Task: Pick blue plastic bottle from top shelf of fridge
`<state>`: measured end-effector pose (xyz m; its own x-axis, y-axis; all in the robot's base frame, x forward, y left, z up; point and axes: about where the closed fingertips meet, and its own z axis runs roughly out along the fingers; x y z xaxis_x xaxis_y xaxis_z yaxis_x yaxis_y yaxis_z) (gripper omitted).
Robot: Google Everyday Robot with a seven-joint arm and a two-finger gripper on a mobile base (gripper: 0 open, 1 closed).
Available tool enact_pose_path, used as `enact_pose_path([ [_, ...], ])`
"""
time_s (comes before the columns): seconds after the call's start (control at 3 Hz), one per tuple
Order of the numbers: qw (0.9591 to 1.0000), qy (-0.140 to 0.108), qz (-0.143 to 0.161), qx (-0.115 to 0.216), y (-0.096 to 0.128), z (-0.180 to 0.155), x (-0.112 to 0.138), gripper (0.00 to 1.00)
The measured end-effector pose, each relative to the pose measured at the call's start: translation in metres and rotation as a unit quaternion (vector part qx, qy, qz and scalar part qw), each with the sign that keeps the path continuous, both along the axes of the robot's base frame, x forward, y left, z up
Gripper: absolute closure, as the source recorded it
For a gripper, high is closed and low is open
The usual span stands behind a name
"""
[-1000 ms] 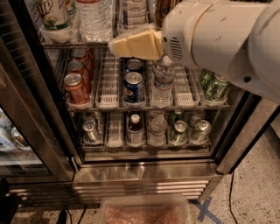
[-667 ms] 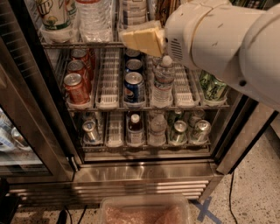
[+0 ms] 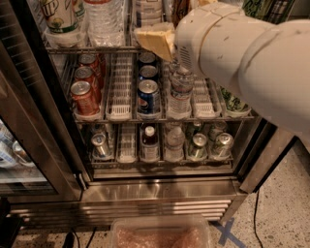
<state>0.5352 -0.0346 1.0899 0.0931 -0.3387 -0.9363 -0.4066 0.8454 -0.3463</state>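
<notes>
The fridge (image 3: pixel 58 160) stands open before me, with wire racks and a steel base grille. The top shelf (image 3: pixel 87 48) runs along the upper edge of the camera view. On it, only the lower part of the blue plastic bottle (image 3: pixel 147 9) shows, with a pale label, between a clear water bottle (image 3: pixel 104 19) and a brown can (image 3: pixel 180 8). My gripper (image 3: pixel 155 41), tan-coloured, is at the shelf's front edge just below the blue bottle and holds nothing that I can see. My big white arm (image 3: pixel 242 58) hides the right part of the shelf.
A green-labelled bottle (image 3: pixel 60 17) stands at the top left. The middle rack holds red cans (image 3: pixel 85 97), Pepsi cans (image 3: pixel 148 94), a water bottle (image 3: pixel 180 92) and a green can (image 3: pixel 235 104). Small cans and bottles fill the lower rack. A clear bin (image 3: pixel 160 235) sits on the floor.
My gripper has shifted a little right, still at the top shelf's front edge. The arm covers more of the right side.
</notes>
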Motion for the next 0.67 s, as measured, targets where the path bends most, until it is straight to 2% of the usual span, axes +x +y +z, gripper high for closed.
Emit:
enact_pose_path([
  [0.33, 1.0, -0.007, -0.005, 0.004, 0.0033, -0.0081, 0.0069, 0.18],
  [0.67, 0.9998, -0.016, -0.007, 0.01, 0.0096, -0.0114, 0.014, 0.21],
])
